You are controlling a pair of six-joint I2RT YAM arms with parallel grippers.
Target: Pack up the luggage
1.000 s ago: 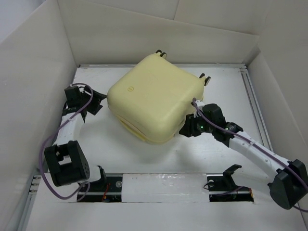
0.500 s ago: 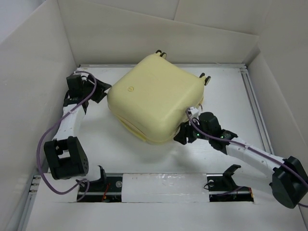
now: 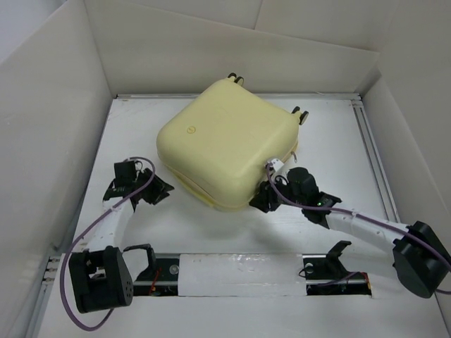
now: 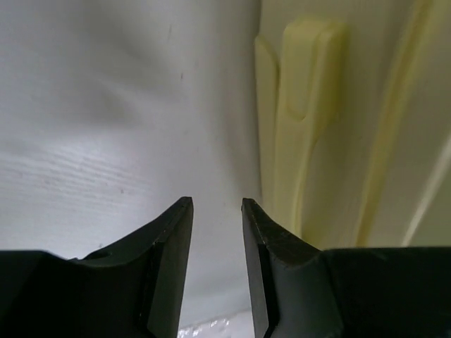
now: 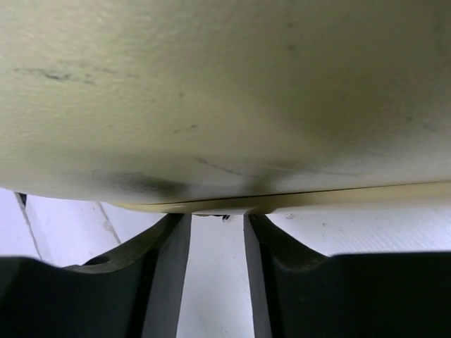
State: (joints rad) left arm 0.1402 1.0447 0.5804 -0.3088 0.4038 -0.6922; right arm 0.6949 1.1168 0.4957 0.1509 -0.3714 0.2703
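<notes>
The luggage lies shut and flat on the counter, just toward 12 o'clock from centre, with its wheels on the far edge. The left claw sits low at the shell's 8 o'clock, fingers slightly apart and holding nothing, beside a moulded handle. The right claw is at 5 o'clock, fingers also slightly apart, tips just under the lower rim.

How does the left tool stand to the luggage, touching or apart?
Cannot tell. In the left wrist view one finger of the left tool overlaps the luggage, hiding any gap; the top view is too coarse.
</notes>
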